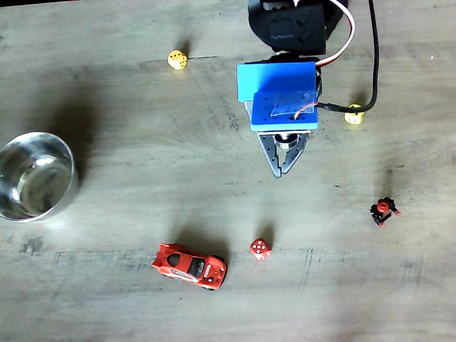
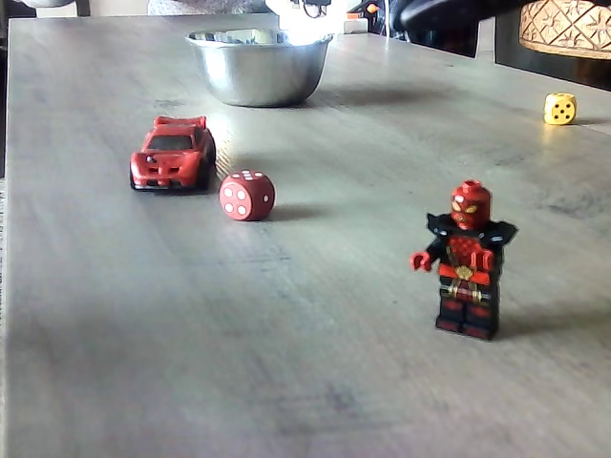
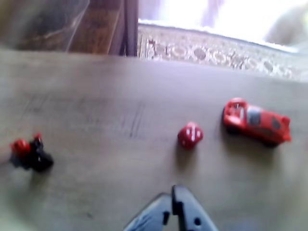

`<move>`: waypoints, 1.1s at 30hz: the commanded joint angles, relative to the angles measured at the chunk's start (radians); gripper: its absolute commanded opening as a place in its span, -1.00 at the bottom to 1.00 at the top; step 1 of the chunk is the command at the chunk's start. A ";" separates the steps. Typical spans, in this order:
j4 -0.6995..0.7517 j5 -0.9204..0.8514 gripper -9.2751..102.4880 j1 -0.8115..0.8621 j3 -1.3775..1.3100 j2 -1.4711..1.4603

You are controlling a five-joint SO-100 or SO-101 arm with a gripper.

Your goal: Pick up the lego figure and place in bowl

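The lego figure (image 1: 384,211) (image 2: 467,259) (image 3: 30,153) is black with a red head and stands upright on the wooden table, at the right in a fixed view from above. The steel bowl (image 1: 65,187) (image 2: 258,69) sits at the left edge of that view, holding no toy. My gripper (image 1: 282,169) (image 3: 172,202) hangs above the table's middle, well to the left of the figure and apart from it. Its grey fingers meet at the tips with nothing between them.
A red toy car (image 1: 189,266) (image 2: 173,153) (image 3: 256,121) and a red die (image 1: 260,249) (image 2: 246,195) (image 3: 190,135) lie between bowl and figure. Two yellow dice (image 1: 177,60) (image 1: 353,115) sit near the arm's base; one yellow die (image 2: 559,108) also shows in the low fixed view.
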 commanded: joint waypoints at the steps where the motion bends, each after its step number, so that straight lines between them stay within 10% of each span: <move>1: -0.112 0.000 -0.85 0.002 -0.046 -0.114; 33: -0.164 0.000 -0.85 -0.089 -0.770 -0.808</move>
